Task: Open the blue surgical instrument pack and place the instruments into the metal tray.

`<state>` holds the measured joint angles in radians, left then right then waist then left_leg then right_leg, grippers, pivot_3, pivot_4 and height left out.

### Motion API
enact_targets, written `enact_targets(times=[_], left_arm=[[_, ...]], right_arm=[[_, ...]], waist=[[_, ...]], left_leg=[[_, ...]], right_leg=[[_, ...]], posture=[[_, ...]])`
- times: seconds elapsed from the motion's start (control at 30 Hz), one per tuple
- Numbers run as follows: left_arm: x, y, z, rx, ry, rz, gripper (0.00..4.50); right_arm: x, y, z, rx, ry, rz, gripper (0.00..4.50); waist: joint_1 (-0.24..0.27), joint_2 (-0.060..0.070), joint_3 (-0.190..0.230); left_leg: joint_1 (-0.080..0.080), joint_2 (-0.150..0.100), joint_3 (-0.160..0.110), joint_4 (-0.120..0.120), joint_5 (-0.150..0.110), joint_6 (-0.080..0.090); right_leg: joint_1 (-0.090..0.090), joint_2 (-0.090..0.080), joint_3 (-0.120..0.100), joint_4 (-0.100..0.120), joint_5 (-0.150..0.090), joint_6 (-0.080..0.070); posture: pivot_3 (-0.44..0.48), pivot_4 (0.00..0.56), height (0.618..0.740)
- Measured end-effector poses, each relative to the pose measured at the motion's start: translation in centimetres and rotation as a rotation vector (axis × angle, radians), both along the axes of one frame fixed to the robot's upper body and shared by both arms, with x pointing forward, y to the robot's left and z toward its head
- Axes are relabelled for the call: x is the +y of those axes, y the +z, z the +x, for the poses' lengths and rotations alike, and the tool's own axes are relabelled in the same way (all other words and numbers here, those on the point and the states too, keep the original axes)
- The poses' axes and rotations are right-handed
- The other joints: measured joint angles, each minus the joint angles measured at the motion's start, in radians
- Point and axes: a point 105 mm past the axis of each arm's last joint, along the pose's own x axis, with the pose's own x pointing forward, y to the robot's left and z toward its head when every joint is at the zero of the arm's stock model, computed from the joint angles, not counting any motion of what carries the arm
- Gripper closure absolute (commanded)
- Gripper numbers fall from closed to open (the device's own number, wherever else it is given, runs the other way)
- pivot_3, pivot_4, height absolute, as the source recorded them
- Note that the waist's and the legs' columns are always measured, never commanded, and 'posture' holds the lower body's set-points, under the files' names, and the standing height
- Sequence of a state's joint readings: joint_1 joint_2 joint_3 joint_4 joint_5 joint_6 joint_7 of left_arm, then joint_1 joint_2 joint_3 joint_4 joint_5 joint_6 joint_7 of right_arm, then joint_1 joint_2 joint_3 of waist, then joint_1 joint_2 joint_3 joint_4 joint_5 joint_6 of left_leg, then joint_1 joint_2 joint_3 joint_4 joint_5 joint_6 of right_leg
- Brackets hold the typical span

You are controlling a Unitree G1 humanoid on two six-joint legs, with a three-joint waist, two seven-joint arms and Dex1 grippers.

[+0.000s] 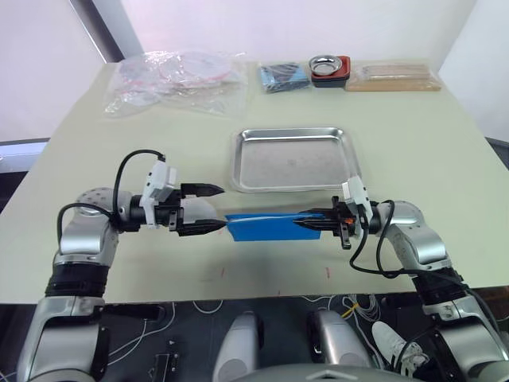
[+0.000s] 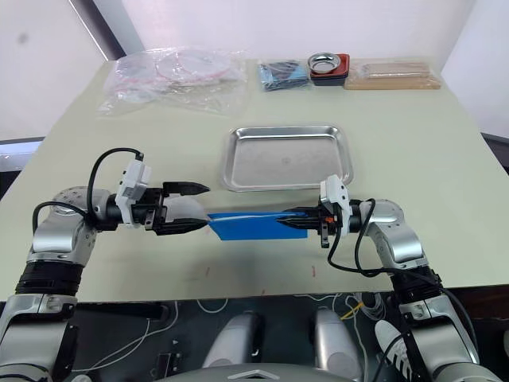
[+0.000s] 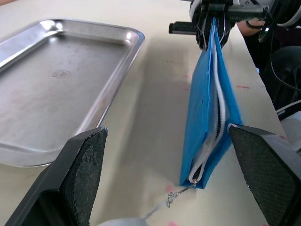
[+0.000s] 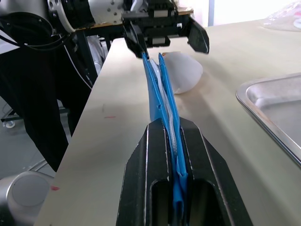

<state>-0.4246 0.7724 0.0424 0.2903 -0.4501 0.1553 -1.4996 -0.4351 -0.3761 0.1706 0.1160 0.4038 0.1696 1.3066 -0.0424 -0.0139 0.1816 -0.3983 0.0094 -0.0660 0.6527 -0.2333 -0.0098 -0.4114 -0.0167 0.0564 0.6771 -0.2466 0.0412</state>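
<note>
1. The blue surgical instrument pack (image 1: pixel 270 227) was held edge-up just above the tabletop (image 1: pixel 445 151), at the 6 o'clock side of the metal tray (image 1: pixel 293 157) and just beside its near rim.
2. The right end effector (image 1: pixel 306 224) was pressed together on the pack's 3 o'clock end; in the right wrist view the blue wrap and its pale lining were seen pinched between the two black fingers (image 4: pixel 150 179). This grip was judged to anchor the pack so that the opposite end could be worked.
3. The left end effector (image 1: pixel 215 208) was spread wide at the pack's 9 o'clock end, one finger on either side of that end and nothing gripped. A zip line and a small metal pull (image 3: pixel 171 197) were shown at this end in the left wrist view, which is probably why the left end effector was placed there.
4. The tray lay empty; no instruments were visible, being presumably inside the closed pack.
5. A clear plastic bag (image 1: pixel 175 79), a darker blue packet (image 1: pixel 282 76), a small bowl in a red holder (image 1: pixel 328 68) and a pale wooden-looking pack (image 1: pixel 394 76) lay along the 12 o'clock edge, well apart from the work.
6. The opening step was judged barely begun.
</note>
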Motion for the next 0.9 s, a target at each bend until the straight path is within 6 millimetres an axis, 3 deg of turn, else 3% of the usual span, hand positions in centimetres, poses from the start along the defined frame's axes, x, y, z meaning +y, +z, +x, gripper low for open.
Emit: enact_targets(times=[0.17,0.2,0.3,0.47,0.53,0.9], left_arm=[[-0.9,-0.7,0.1,0.006,-0.018,-0.014,0.12],[-0.9,-0.7,0.1,0.006,-0.019,-0.015,0.34],[-1.1,-0.7,0.1,0.01,-0.025,-0.025,1.31],[-1.6,-0.6,-0.2,0.037,-0.05,-0.053,3.76],[-1.6,-0.6,-0.3,0.052,-0.058,-0.058,4.47],[-1.8,-0.9,-0.8,0.112,-0.07,-0.066,4.47]], right_arm=[[0.0,-0.1,-0.1,0.004,0.0,-0.001,4.5],[0.0,-0.2,-0.2,0.004,0.0,0.0,4.5],[0.0,-0.2,-0.3,0.004,0.0,0.0,4.5],[0.0,-0.1,-0.3,0.003,-0.002,0.001,4.5],[0.0,-0.1,-0.3,0.003,-0.003,0.002,4.5],[-0.3,-0.2,-0.2,0.021,-0.007,-0.003,4.5]], waist=[[0.001,0.0,0.0],[0.0,0.0,0.0],[0.0,0.0,0.0],[0.0,0.0,0.0],[0.0,0.0,0.0],[0.0,0.0,0.0]], left_leg=[[0.0,0.0,0.0,0.0,0.0,0.0],[0.0,0.0,0.0,0.0,0.0,0.0],[0.0,0.0,0.0,0.0,0.0,0.0],[0.0,0.0,0.0,0.0,0.0,0.0],[0.0,0.0,0.0,0.0,0.0,0.0],[0.0,0.0,0.0,0.0,0.0,0.0]], right_leg=[[0.0,0.0,0.0,0.0,0.0,0.0],[0.0,0.0,0.0,0.0,0.0,0.0],[0.0,0.0,0.0,0.0,0.0,0.0],[0.0,0.0,0.0,0.0,0.0,0.0],[0.0,0.0,0.0,0.0,0.0,0.0],[0.0,0.0,0.0,0.0,0.0,0.0]], posture=[[0.0,0.15,0.74],[0.0,0.15,0.74],[0.0,0.15,0.74],[0.0,0.15,0.74],[0.0,0.15,0.74],[0.0,0.15,0.74]])
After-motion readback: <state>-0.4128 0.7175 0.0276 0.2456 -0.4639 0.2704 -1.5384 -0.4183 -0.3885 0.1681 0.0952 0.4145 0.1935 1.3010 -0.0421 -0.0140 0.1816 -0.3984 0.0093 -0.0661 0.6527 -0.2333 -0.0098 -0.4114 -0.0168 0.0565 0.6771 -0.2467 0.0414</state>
